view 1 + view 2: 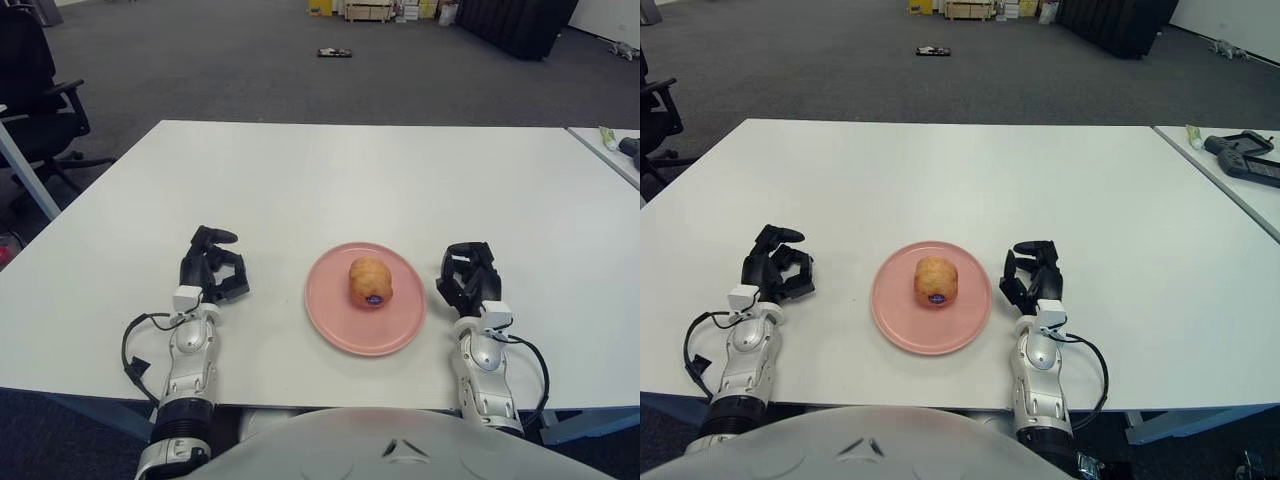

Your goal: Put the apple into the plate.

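A yellow-red apple (pixel 370 282) with a small sticker sits upright in the middle of the pink plate (pixel 335 315) near the table's front edge. My right hand (pixel 469 277) is low over the table just right of the plate, fingers curled and holding nothing. My left hand (pixel 212 270) shows left of the plate, fingers curled and empty as well. Neither hand touches the apple or the plate.
The white table (pixel 330 180) stretches far back. A second table with a dark device (pixel 1247 158) and a small tube (pixel 606 136) stands at the right. A black office chair (pixel 35 90) is at the far left. Boxes and clutter lie on the floor beyond.
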